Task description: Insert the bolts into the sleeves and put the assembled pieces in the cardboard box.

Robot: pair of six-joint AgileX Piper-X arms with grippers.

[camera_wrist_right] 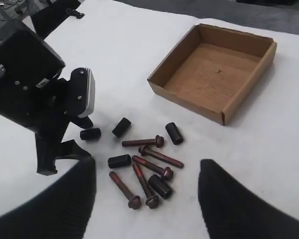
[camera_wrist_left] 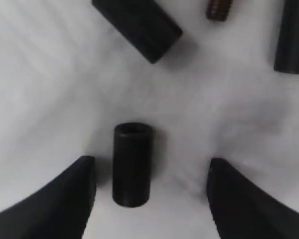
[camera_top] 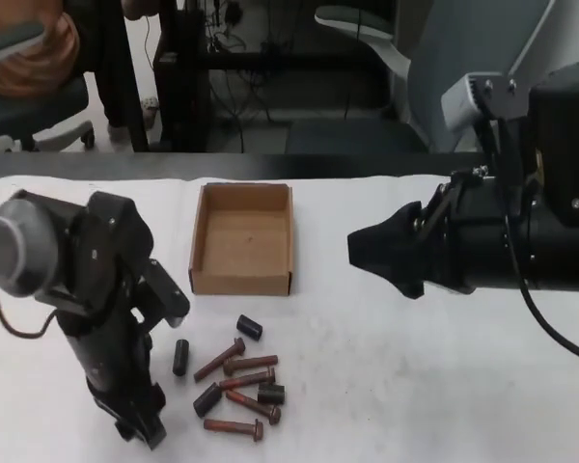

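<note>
A black sleeve lies on the white table between the wide-open fingers of the left gripper, untouched. Another sleeve is cut off at the edge. Bolts lie near, with the cardboard box beyond. The right gripper hangs open and holds nothing.

The bench is covered by a white sheet. Beyond its far edge a pale floor is seen. At the far left a chair with a dark seat is set on castors, and something orange is laid on it. A black frame and loose cables are seen near the middle. A light grey chair is placed at the far right.
</note>
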